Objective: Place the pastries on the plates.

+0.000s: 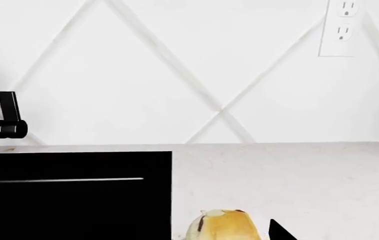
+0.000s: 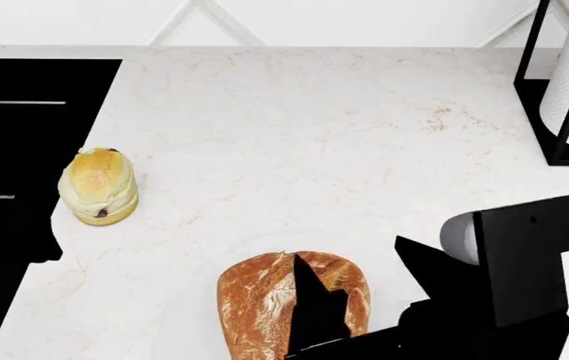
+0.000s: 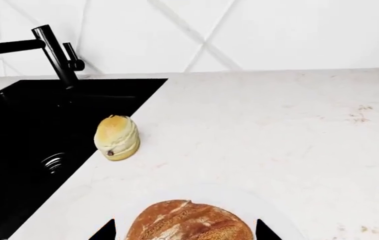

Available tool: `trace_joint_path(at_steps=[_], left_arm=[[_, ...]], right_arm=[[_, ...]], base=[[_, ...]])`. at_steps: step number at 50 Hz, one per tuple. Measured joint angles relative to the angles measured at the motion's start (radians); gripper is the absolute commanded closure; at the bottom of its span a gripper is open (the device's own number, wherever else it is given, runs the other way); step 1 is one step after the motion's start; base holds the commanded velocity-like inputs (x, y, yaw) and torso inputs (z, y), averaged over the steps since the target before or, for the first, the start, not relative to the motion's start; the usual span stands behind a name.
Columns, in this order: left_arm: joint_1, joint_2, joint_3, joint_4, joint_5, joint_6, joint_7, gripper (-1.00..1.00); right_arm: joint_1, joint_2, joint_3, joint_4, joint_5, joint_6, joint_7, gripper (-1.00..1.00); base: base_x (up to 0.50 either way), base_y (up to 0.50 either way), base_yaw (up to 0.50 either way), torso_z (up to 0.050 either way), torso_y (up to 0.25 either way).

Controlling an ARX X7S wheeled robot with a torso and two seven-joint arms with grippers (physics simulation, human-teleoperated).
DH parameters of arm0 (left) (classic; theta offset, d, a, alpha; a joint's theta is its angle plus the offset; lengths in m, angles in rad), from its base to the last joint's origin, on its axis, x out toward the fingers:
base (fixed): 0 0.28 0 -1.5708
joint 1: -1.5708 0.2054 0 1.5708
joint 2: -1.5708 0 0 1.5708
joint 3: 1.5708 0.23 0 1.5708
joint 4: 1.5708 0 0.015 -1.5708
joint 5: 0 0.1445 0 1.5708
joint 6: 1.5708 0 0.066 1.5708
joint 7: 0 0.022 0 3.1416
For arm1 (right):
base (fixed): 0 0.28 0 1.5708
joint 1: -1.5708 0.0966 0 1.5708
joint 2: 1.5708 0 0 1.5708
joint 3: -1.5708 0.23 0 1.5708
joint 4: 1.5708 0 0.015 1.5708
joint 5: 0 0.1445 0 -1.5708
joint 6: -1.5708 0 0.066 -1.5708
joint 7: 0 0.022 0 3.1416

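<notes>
The crusty loaf (image 3: 188, 221) lies on a white plate (image 3: 279, 215) on the pale marble counter (image 2: 344, 150), between the two dark fingertips of the right gripper (image 3: 184, 231), which stands wide on either side of it; contact cannot be told. In the head view its long axis runs from the near edge toward the backsplash. The berry bun (image 2: 98, 185) stands upright beside the black sink (image 3: 36, 150), well apart from the loaf. The left gripper shows only a dark tip just beside the bun, so its opening cannot be told.
</notes>
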Motion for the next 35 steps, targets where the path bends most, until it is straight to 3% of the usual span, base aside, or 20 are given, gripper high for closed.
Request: trace_joint_path(at_steps=[35], left_arm=[[-0.148, 0.048, 0.152, -0.228, 0.011, -0.011, 0.039, -1.0]], right_arm=[[0.186, 0.056, -0.047, 0.017, -0.002, -0.031, 0.024, -1.0]], base=[[0.0, 0.0, 0.0, 0.0, 0.0]])
